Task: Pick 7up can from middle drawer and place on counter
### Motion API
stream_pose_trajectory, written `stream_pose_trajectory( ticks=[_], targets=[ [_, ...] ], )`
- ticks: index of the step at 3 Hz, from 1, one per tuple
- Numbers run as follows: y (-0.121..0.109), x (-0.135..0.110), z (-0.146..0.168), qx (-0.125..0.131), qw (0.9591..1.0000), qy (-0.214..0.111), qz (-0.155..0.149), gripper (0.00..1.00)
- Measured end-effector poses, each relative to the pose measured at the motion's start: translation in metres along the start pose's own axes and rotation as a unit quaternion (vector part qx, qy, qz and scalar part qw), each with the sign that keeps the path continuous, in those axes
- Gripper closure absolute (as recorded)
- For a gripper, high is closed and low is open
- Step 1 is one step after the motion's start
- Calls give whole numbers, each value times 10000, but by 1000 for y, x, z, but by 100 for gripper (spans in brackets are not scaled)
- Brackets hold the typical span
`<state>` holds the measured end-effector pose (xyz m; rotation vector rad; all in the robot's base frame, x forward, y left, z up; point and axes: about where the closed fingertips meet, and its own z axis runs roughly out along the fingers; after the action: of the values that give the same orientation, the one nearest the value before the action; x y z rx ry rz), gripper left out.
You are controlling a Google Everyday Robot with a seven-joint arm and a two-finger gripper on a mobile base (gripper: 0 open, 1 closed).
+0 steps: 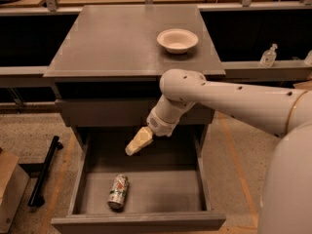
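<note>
The 7up can [118, 191] lies on its side on the flat bottom of the open middle drawer [161, 186], near the front left. My gripper [132, 147] hangs above the back of the drawer, up and to the right of the can and apart from it, pointing down-left. Nothing shows in it. The grey counter [112, 38] tops the cabinet above the drawer.
A white bowl [177, 40] stands on the counter at the right. My white arm [234, 101] crosses from the right in front of the cabinet. A closed grey drawer front [97, 112] sits above the open drawer. A black bar [45, 171] lies on the floor at left.
</note>
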<state>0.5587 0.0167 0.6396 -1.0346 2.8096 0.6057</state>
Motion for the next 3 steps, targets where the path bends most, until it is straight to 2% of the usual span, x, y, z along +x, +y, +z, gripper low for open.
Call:
stream_pose_trajectory(
  ticks=[2,3],
  targets=[
    [-12,-4,82,-133,9974,325,622,0],
    [-20,0,87,10,9954,432,857,0]
  ],
)
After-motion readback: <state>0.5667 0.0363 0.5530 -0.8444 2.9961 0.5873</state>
